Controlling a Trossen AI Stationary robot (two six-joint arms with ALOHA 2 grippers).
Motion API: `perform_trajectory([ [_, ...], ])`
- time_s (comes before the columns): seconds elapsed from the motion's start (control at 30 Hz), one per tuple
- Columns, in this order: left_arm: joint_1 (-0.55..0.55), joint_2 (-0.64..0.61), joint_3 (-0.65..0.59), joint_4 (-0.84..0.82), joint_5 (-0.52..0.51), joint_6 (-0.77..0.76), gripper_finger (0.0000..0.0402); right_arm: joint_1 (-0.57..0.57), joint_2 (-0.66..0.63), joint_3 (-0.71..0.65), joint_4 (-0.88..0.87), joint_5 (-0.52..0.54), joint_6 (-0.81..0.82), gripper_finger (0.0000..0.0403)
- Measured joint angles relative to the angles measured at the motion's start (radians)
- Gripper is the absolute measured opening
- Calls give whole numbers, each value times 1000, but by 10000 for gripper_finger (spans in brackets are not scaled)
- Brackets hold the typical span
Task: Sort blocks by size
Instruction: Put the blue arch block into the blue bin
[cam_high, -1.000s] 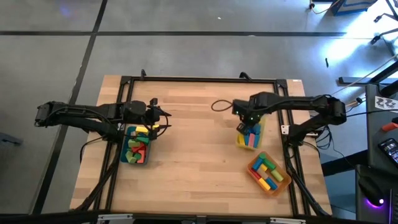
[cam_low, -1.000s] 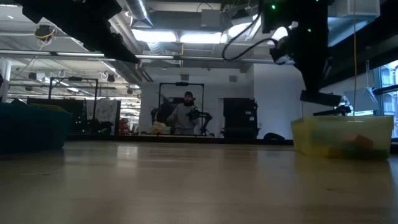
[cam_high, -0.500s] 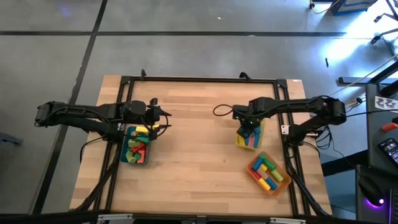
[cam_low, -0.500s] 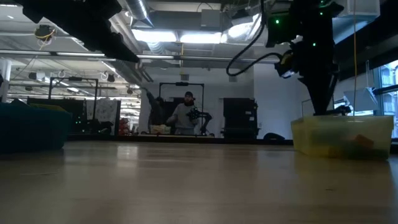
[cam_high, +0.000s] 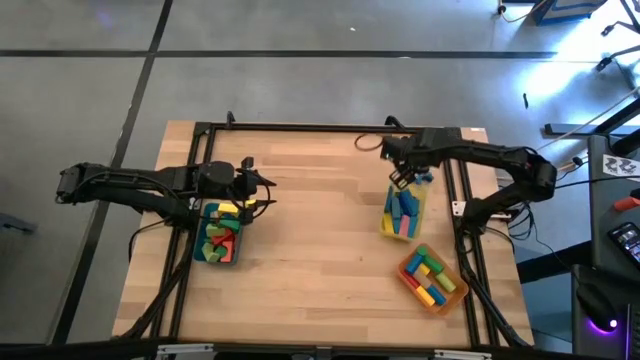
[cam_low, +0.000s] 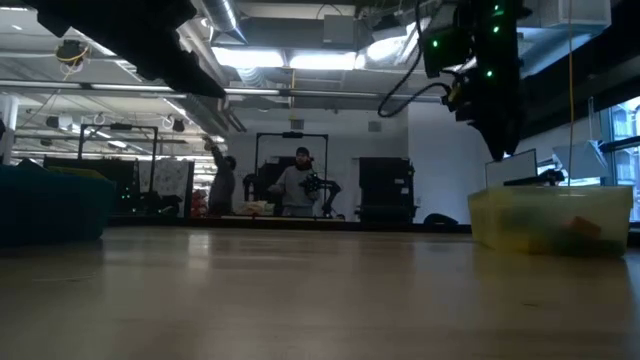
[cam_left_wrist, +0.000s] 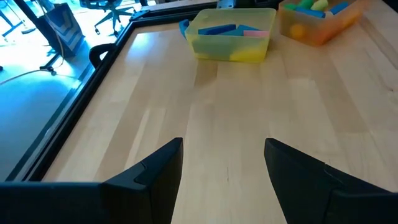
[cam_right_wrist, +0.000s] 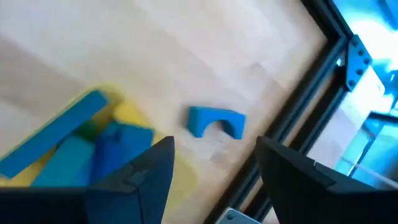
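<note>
Fingers of the right end effector (cam_high: 402, 175) stand apart, empty, upper right above the yellow tray (cam_high: 402, 214). Left end effector (cam_high: 255, 188) hovers parted at the teal tray (cam_high: 221, 236).

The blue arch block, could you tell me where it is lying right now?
In the right wrist view the blue arch block lies on the bare table, just outside the yellow tray, between it and the black table frame.

You've got three trays: teal tray (cam_high: 221, 238) left of centre, yellow tray (cam_high: 402, 217) right of centre, orange tray (cam_high: 432, 279) lower right; two arms; one blue arch block (cam_right_wrist: 216, 121) loose on the table; blocks in trays too packed to count
</note>
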Motion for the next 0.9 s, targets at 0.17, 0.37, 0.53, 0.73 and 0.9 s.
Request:
perform_trajectory([
  [0.17,0,0,0,-9,0,0,211,-164,0,0,18,0,-68,225],
  [0.37,0,0,0,-8,0,0,211,-279,1,-42,139,-71,-127,225],
  [0.53,0,0,0,-8,0,0,211,-334,29,-97,170,-79,-132,225],
  [0.73,0,0,0,-8,0,0,211,-385,89,-131,202,-114,-132,225],
  [0.9,0,0,0,-7,0,0,211,-406,158,-131,219,-132,-148,225],
])
